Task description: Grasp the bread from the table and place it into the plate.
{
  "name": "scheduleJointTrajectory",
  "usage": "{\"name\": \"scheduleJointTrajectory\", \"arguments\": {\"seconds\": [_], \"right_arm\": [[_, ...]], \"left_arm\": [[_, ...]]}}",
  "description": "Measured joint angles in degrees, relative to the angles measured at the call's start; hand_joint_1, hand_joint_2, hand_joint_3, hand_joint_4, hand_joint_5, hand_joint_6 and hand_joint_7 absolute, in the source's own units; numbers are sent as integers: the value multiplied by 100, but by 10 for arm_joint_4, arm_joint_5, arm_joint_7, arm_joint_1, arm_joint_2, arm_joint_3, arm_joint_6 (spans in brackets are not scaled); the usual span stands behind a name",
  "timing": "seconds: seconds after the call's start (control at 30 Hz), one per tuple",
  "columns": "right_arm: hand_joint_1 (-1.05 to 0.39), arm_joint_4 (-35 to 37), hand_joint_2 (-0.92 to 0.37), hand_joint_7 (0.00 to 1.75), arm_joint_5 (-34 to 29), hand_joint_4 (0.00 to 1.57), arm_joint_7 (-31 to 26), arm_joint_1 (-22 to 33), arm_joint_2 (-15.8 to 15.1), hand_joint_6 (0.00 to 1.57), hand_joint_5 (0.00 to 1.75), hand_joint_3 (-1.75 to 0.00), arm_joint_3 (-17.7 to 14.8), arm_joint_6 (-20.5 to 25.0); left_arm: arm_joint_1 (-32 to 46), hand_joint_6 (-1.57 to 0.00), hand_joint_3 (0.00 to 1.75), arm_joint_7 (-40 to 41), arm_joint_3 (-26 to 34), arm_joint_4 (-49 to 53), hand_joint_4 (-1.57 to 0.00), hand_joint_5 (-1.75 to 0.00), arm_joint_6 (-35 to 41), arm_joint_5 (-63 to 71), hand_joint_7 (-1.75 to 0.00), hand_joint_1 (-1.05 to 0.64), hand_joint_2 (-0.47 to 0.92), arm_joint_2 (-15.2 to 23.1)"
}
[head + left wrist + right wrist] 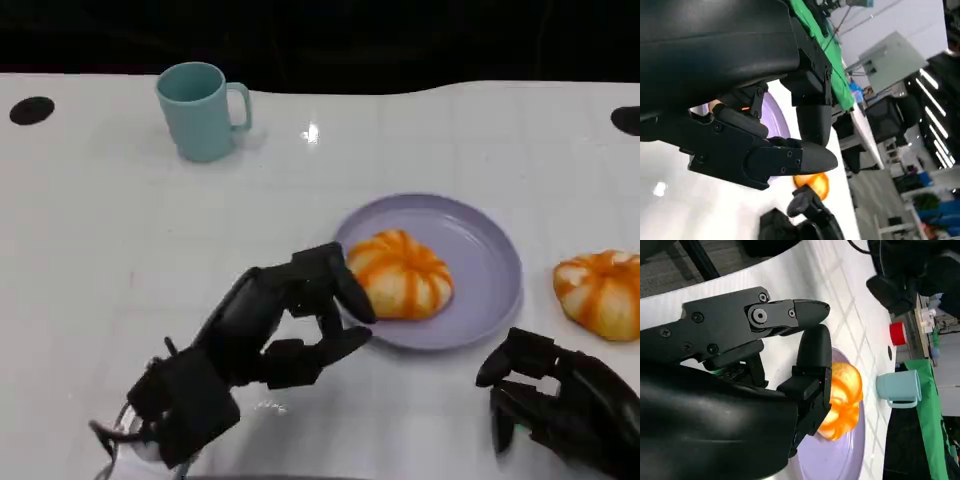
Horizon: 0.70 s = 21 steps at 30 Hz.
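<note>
- Orange-and-cream striped bread (400, 275) lies in the purple plate (490, 255), on its left half, leaving the right half bare.
- The left hand (300, 315) hovers at the plate's left rim, fingers nearly closed and holding nothing (fingertips just beside the bread).
- A second bread (600, 292) sits on the white table (100, 230), right of the plate, near the picture's edge.
- The right hand (555, 400) lies below it, fingers nearly closed, holding nothing.
- A teal mug (203, 110) stands well apart, far left.
</note>
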Motion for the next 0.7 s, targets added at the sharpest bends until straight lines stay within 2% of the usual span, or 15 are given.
{"name": "scheduleJointTrajectory", "arguments": {"seconds": [0.13, 0.33, 0.7], "right_arm": [[-50, -2, -92, 135, -1, 66, -1, 1, -1, 70, 175, -23, 1, 1], [-51, -3, -92, 133, -1, 65, -1, 2, -1, 70, 175, -23, 1, 2], [-50, -27, -92, 135, -11, 66, -9, 10, -3, 69, 175, -23, 3, 20]], "left_arm": [[36, -47, 43, -37, 5, -31, -64, -175, 34, -64, -175, -64, 92, -4], [72, -52, 37, -140, 26, -57, -66, -175, 107, -193, -169, -65, 92, -8], [130, -61, 24, -172, 73, -82, -81, -175, 179, -252, -174, -67, 92, -22]]}}
